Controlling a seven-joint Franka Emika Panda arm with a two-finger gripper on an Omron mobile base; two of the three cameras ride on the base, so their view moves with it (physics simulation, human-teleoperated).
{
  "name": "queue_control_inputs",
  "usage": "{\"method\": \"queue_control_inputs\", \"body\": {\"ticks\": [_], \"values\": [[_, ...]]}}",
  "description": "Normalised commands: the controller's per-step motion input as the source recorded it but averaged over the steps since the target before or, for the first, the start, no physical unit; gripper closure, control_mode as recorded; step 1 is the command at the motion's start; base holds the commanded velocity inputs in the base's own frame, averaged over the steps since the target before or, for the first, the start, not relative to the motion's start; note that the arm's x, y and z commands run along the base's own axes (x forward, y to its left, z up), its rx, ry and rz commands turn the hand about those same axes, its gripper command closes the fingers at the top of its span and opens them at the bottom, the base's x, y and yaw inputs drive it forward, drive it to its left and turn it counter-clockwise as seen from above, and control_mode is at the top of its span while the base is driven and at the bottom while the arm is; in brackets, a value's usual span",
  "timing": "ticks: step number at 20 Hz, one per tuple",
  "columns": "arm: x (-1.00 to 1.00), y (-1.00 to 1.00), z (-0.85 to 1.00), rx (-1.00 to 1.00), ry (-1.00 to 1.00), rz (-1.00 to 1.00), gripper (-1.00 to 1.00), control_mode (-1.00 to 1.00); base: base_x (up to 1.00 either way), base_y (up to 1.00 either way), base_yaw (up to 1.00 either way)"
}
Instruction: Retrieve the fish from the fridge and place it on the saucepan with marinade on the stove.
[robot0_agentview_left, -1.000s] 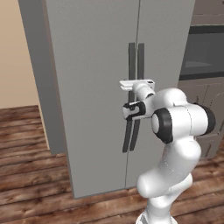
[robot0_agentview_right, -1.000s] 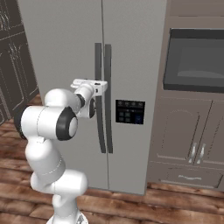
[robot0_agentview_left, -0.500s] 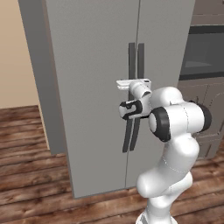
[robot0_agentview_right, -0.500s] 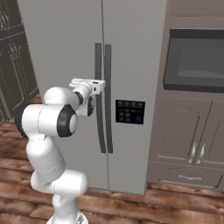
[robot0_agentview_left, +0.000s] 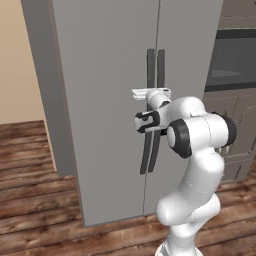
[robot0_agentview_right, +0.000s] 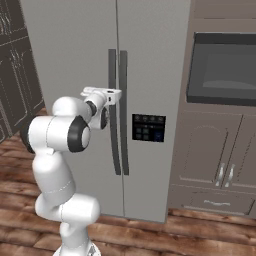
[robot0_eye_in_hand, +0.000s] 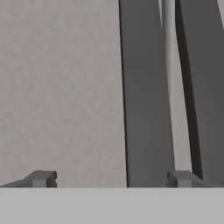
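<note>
Reaching for the fridge door, nothing retrieved yet.

The gripper (robot0_eye_in_hand: 111, 179) is hanging wide apart and empty, facing the closed fridge (robot0_agentview_left: 105, 75), its fingertips (robot0_eye_in_hand: 41, 178) straddling the left door's dark handle (robot0_eye_in_hand: 146, 96) without touching it. Both doors are standing shut, so the fish is presumably sitting inside; opening, grasping it and carrying it to the saucepan are all waiting.
</note>
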Motion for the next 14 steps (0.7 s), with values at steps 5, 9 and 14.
{"method": "queue_control_inputs", "body": {"ticks": [5, 9, 14], "values": [[0.00, -0.18, 0.00, 0.00, 0.00, 0.00, -1.00, -1.00, 0.00, 0.00, 0.00], [0.00, -0.16, 0.00, 0.00, 0.00, 0.00, -1.00, -1.00, 0.00, 0.00, 0.00], [0.10, -0.02, -0.07, 0.00, 0.00, 0.00, -1.00, -1.00, 0.00, 0.00, 0.00]]}}
